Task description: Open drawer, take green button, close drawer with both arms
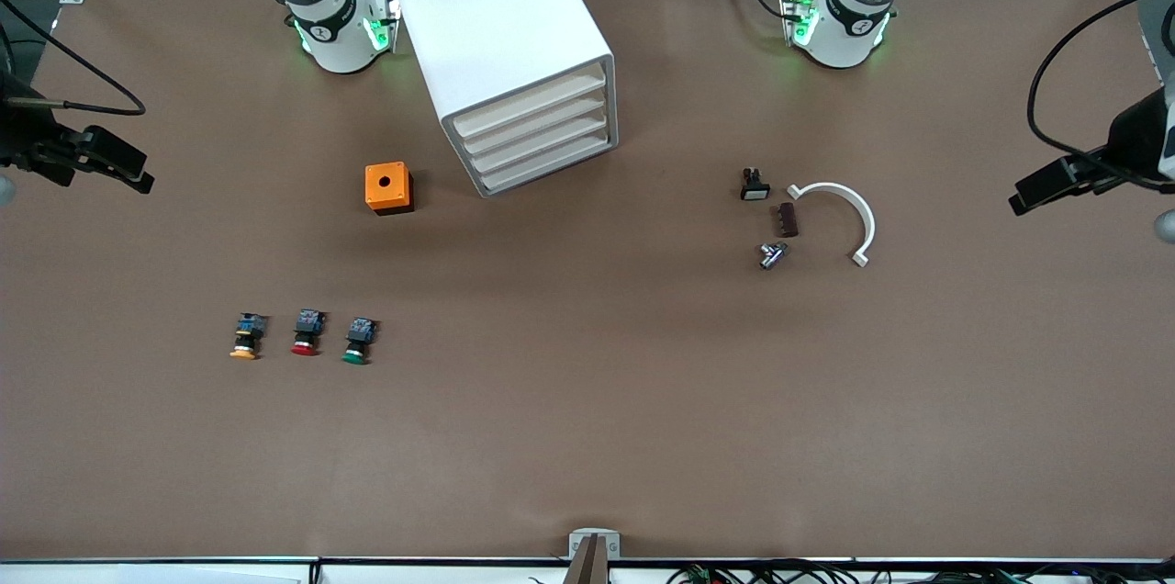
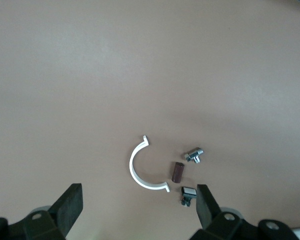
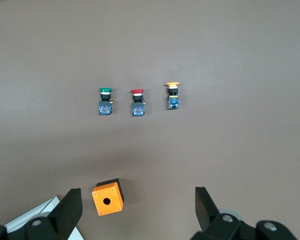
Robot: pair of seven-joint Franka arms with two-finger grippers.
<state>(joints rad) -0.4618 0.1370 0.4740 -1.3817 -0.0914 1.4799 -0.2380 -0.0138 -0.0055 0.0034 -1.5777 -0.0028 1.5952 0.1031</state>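
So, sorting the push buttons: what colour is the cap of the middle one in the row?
Red: the middle button has a red cap, clearest in the right wrist view.

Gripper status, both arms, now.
Left gripper: jaws open, holding nothing, over the white curved plastic clip.
Right gripper: jaws open, holding nothing, over the table.
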